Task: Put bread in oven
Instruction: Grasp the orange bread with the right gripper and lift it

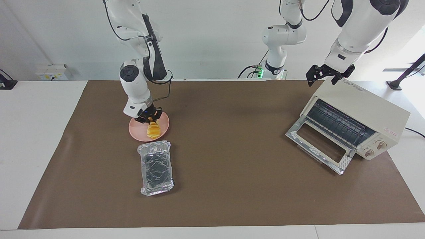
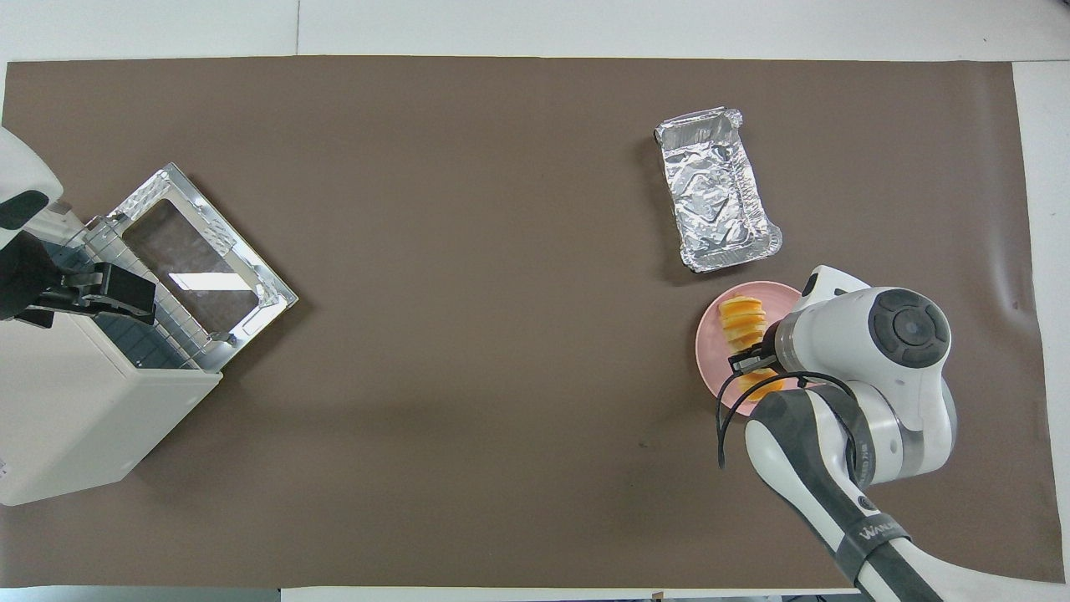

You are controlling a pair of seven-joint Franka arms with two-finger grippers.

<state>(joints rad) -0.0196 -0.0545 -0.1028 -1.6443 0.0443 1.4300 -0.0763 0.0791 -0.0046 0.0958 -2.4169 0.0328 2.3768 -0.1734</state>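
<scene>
Foil tray (image 1: pixel 156 167) is seen nearest; bread (image 1: pixel 153 130) on pink plate (image 1: pixel 164 127) is gripped by right gripper (image 1: pixel 150 119); left gripper (image 1: pixel 328 74), spread wide, is held over open oven (image 1: pixel 358 116), lettering illegible; brown mat (image 1: pixel 232 166).

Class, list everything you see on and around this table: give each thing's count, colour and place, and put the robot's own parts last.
bread: one, golden yellow, on the plate, at the right arm's end of the table.
plate: one, pink, under the bread.
foil tray: one, silver, beside the plate, farther from the robots.
oven: one, cream-white, door dropped open, at the left arm's end.
mat: one, brown, covering the table.
right tool: one, black, down at the bread on the plate.
left tool: one, black, over the oven's top, fingers spread, waiting.
</scene>
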